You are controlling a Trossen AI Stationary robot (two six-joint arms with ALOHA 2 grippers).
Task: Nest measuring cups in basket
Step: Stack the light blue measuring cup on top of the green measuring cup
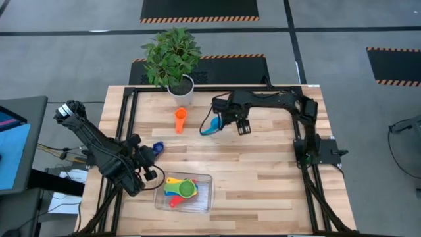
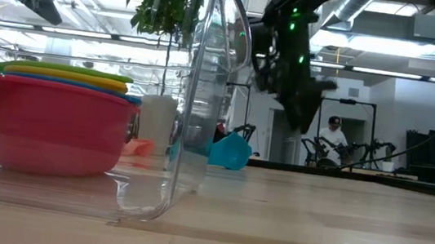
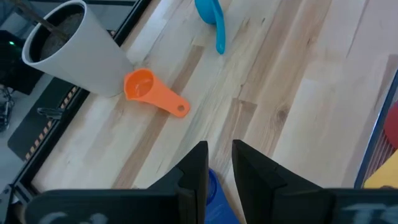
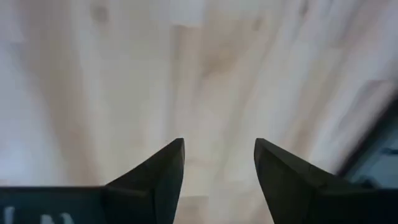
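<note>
Counter (image 1: 263,171): pale wooden slats framed by dark rails, carrying everything below.
Plant (image 1: 171,54): leafy green, in a white pot (image 1: 181,89) at the counter's 12 o'clock edge, left of centre.
Basket (image 1: 205,197): clear shallow tray near the 6 o'clock edge, left of centre; in the low view its curved wall fills the foreground and blocks much of the counter behind it.
Nested cups (image 1: 181,189): red, yellow, blue and green stacked inside the basket, handles pointing different ways.
Left gripper (image 1: 152,153): at 9 o'clock, just beside the basket's upper left corner, its fingers (image 3: 198,167) nearly together above a dark blue cup (image 1: 158,147) on the counter.
Right gripper (image 1: 242,126): hangs above bare wood toward 12 o'clock, fingers (image 4: 163,171) spread apart with nothing between them.
Light blue cup (image 1: 209,127): lies on the counter just left of the right gripper, apart from it.
Orange cup (image 1: 180,120): lies just below the white pot, at 6 o'clock of it.
Person (image 2: 332,139): far back in the room, beyond the counter.
</note>
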